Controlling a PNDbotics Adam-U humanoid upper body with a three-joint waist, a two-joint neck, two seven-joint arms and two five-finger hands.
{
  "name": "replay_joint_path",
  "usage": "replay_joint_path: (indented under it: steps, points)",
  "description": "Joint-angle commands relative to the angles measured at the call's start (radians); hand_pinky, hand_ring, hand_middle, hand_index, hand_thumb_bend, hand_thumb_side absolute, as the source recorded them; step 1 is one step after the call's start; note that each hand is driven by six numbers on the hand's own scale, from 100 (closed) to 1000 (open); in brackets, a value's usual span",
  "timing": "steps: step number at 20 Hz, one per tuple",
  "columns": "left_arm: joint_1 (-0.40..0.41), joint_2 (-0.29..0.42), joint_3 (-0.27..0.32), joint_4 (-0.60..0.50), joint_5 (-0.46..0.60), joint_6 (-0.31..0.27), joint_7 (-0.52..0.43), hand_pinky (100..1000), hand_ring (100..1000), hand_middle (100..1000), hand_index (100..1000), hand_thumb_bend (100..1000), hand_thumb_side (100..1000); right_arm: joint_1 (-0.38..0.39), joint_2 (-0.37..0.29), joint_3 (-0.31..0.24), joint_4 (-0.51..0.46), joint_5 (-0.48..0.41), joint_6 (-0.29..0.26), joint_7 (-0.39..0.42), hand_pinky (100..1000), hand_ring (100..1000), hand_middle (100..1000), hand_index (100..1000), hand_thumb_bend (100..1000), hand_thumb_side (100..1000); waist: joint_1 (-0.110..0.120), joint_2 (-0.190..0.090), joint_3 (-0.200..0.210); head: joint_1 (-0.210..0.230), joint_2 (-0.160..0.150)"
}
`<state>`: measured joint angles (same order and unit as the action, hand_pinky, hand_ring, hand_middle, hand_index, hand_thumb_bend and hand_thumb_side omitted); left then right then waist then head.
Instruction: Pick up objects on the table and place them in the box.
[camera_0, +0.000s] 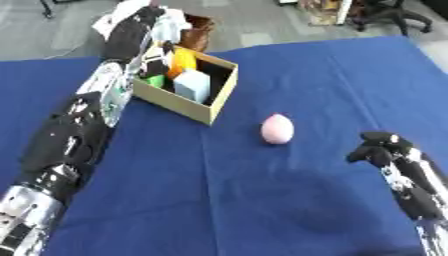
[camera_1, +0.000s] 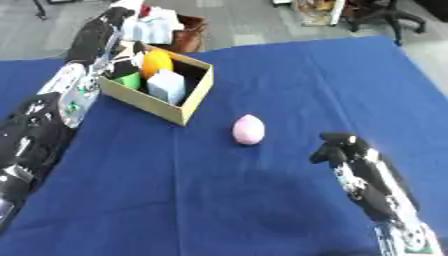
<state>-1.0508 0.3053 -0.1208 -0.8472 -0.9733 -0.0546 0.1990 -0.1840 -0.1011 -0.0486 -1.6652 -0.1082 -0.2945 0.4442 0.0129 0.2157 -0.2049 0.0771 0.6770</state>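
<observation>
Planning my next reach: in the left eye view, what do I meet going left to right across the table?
Left arm → cardboard box holding an orange item, a green item and a pale blue block → pink egg-shaped object → right hand.

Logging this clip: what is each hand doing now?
Left hand: over the box, fingers cannot be told.
Right hand: curled shut, holding nothing.

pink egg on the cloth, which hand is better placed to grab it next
Right, probably. The right hand hovers above the blue table some way to the right of the pink egg, with nothing between them. The left hand is stretched over the far side of the box.
</observation>
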Motion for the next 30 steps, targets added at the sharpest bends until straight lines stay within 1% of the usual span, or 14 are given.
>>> replay_joint_path:
  steps: [1,3,5,8,11,15,21,26,28,29,30]
  points:
    - [-0.015,0.03,-0.055,-0.094,0.097,-0.106,-0.092,825,787,751,865,100,250,-0.007,-0.005,-0.003,-0.013,-0.008,-0.001,0.003,628,596,541,758,100,470,-0.013,-0.032,0.0,-0.001,0.001]
    - [-0.015,0.033,-0.101,-0.151,0.139,-0.197,-0.198,820,778,733,844,100,245,-0.007,-0.005,-0.003,-0.014,-0.008,-0.001,0.003,628,596,541,758,100,470,-0.012,-0.032,-0.002,0.0,0.002]
    - [-0.014,0.025,-0.139,-0.193,0.155,-0.259,-0.294,818,775,732,845,100,244,-0.007,-0.006,-0.003,-0.014,-0.009,-0.001,0.002,628,596,541,758,100,470,-0.013,-0.032,-0.004,0.0,0.003]
    - [-0.013,-0.006,-0.175,-0.222,0.171,-0.313,-0.405,813,768,723,842,100,246,-0.008,-0.004,-0.002,-0.015,-0.01,0.0,0.002,628,596,541,758,100,470,-0.012,-0.032,-0.01,0.004,0.004]
    - [-0.01,-0.049,-0.197,-0.212,0.16,-0.343,-0.466,809,759,706,835,100,247,-0.008,-0.002,0.0,-0.016,-0.012,0.001,0.004,628,596,541,758,100,470,-0.011,-0.032,-0.017,0.009,0.004]
    - [0.005,-0.096,-0.218,-0.176,0.117,-0.381,-0.505,806,757,707,834,100,252,-0.009,-0.001,0.002,-0.017,-0.015,0.002,0.005,627,596,540,757,100,470,-0.009,-0.032,-0.028,0.014,0.004]
    - [0.031,-0.143,-0.221,-0.11,0.049,-0.419,-0.51,810,763,741,850,100,258,-0.011,0.001,0.002,-0.019,-0.015,0.004,0.005,628,596,540,757,100,470,-0.006,-0.032,-0.038,0.012,0.002]
    - [0.045,-0.169,-0.221,-0.069,0.02,-0.443,-0.522,816,767,751,862,100,262,-0.012,0.002,0.003,-0.019,-0.015,0.005,0.007,628,596,540,757,100,470,-0.006,-0.032,-0.043,0.011,0.002]
    - [0.051,-0.177,-0.221,-0.057,0.015,-0.451,-0.536,816,766,753,865,100,322,-0.012,0.002,0.003,-0.019,-0.015,0.005,0.006,627,591,540,757,100,470,-0.005,-0.032,-0.044,0.011,0.001]
    - [0.054,-0.181,-0.22,-0.052,0.014,-0.454,-0.541,814,762,748,862,100,328,-0.012,0.002,0.003,-0.019,-0.015,0.005,0.006,628,590,540,757,100,470,-0.005,-0.031,-0.045,0.012,0.001]
    - [0.058,-0.186,-0.218,-0.047,0.014,-0.454,-0.542,807,749,732,849,100,306,-0.012,0.002,0.004,-0.019,-0.014,0.005,0.007,628,591,540,757,100,470,-0.005,-0.031,-0.045,0.012,0.0]
